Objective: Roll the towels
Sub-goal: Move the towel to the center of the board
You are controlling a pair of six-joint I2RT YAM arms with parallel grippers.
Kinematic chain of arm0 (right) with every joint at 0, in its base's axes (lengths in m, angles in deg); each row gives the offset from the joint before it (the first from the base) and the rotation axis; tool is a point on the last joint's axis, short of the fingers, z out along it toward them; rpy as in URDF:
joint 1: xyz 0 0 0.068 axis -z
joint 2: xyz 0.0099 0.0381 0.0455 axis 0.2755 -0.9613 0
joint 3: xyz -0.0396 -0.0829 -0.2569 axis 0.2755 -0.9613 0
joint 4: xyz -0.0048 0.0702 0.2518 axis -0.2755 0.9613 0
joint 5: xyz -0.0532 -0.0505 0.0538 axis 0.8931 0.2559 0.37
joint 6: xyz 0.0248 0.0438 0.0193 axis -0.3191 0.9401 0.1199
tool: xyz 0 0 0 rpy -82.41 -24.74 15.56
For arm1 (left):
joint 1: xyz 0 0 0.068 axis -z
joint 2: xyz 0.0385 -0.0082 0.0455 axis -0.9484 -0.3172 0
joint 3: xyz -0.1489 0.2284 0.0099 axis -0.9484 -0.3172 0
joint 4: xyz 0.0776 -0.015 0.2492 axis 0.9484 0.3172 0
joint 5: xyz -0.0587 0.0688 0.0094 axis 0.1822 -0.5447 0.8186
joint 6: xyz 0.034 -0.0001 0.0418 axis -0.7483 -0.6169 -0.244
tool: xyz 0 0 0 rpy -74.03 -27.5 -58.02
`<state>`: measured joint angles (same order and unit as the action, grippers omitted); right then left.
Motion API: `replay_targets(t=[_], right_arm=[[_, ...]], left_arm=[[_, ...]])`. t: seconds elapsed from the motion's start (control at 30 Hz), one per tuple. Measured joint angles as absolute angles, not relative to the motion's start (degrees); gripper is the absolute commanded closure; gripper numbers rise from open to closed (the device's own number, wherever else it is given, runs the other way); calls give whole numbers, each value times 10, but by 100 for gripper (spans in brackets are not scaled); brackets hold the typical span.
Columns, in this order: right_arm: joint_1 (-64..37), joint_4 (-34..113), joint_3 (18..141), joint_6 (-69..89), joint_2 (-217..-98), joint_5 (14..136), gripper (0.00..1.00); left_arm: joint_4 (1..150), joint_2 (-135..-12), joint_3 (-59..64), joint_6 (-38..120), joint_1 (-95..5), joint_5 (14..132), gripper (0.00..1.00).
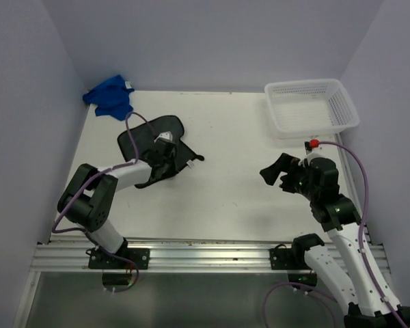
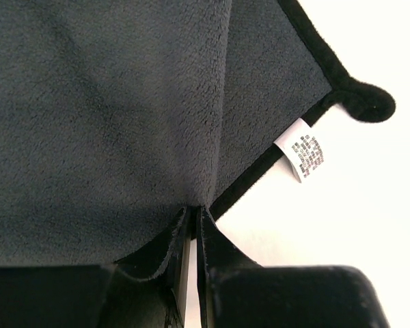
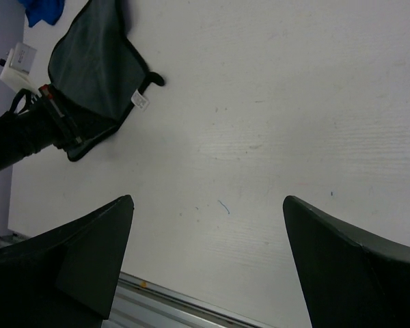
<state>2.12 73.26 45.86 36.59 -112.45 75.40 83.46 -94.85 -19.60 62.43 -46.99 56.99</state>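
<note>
- A white table (image 1: 239,171) is seen from above, with 2 robot arms mounted on a metal rail (image 1: 205,256) at its near edge.
- A dark towel (image 1: 145,140), charcoal with black edging, lies mostly flat on the left half of the table.
- The left gripper (image 1: 165,153) sits over the near right part of this towel.
- In the left wrist view, its fingers (image 2: 212,246) are pinched together on the towel's near edge, with almost no gap between them, and a crease runs away from them through the cloth.
- A small white label (image 2: 302,156) sticks out from the towel's right edge, and a black hanging loop (image 2: 369,102) rests on the table at the corner just beyond it.
- A bright blue towel (image 1: 109,96) lies crumpled in the far left corner against the wall, apart from the dark towel.
- The right gripper (image 1: 276,173) hovers over bare table on the right side, well away from both towels.
- Its 2 fingers are spread wide with nothing between them.
- A white plastic mesh basket (image 1: 342,102) stands in the far right corner, beyond the right gripper.
</note>
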Motion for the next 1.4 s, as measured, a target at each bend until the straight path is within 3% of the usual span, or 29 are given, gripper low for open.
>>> replay_targets(t=[0.37,0.73,0.87,0.9,0.97,1.0,1.1,1.2,1.4], right_arm=[[12,651,427,369,-1241,692,14],[-85,615,394,370,-1326,726,15],[-88,615,359,377,-1330,743,15],[-88,615,354,379,-1334,748,15],[-89,612,354,379,-1343,756,16],[-89,610,355,379,-1351,758,17],[-89,607,372,377,-1386,763,20],[-89,600,417,374,-1434,769,25],[-89,568,551,360,-1564,771,39]], left_arm=[[815,-866,-290,706,-279,578,87],[817,-833,-294,753,-30,555,81],[810,-803,-306,767,29,545,66],[812,-796,-311,770,42,537,56],[819,-774,-320,777,61,521,47],[828,-754,-324,778,67,510,38],[855,-676,-328,778,67,465,30],[867,-616,-319,773,23,447,28],[887,-620,-302,743,-183,462,28]])
